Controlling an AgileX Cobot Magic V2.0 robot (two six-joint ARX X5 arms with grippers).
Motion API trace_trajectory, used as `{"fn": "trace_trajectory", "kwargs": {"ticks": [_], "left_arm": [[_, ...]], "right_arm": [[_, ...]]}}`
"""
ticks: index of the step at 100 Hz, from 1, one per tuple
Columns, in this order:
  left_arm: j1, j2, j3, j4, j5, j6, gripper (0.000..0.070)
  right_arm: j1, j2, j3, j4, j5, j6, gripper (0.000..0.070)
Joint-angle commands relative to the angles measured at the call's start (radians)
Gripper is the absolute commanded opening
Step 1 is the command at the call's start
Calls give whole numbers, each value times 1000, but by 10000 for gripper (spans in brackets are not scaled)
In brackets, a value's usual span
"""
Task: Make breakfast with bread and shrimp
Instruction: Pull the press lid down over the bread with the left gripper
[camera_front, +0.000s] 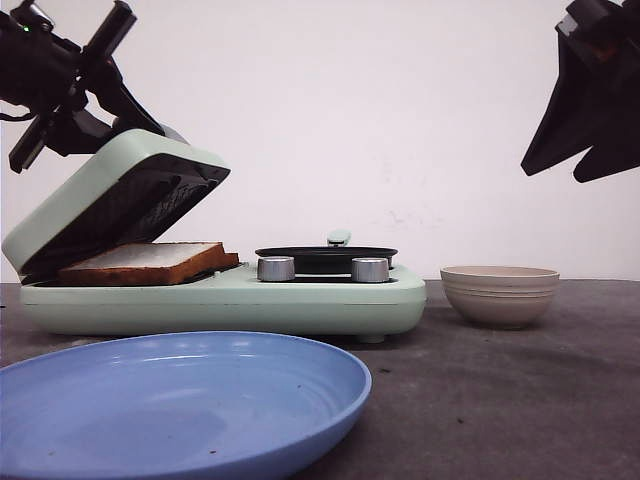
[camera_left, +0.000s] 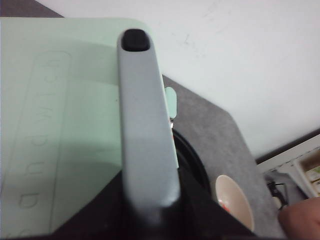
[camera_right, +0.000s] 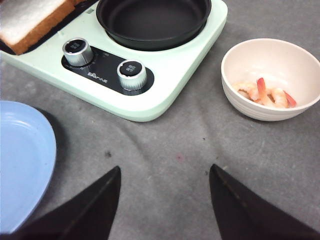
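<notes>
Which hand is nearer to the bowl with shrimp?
Right. The right hand hangs open above the table near the bowl; the left hand is at the sandwich maker's lid, far across.

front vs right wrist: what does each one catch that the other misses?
Front only: the sandwich maker's lid tilted partly open over the bread, with the left gripper at the lid's top.

Right wrist only: shrimp inside the bowl, the empty inside of the black pan, and the open right gripper above bare table.

Both: bread, two knobs, bowl, blue plate.
</notes>
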Motion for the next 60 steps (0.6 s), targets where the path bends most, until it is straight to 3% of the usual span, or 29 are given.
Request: {"fn": "trace_trajectory", "kwargs": {"ticks": [1, 20, 47, 60], "left_arm": [[12, 41, -38, -128, -50, 63, 3], [6, 41, -38, -185, -103, 113, 9], [6, 41, -38, -192, -110, 116, 192], [6, 41, -38, -192, -111, 117, 198]], "right_arm": [[4, 4, 5, 3, 2, 12, 338], [4, 4, 5, -5, 2, 12, 338], [4, 4, 5, -4, 2, 15, 338], [4, 4, 5, -4, 2, 15, 338]]}}
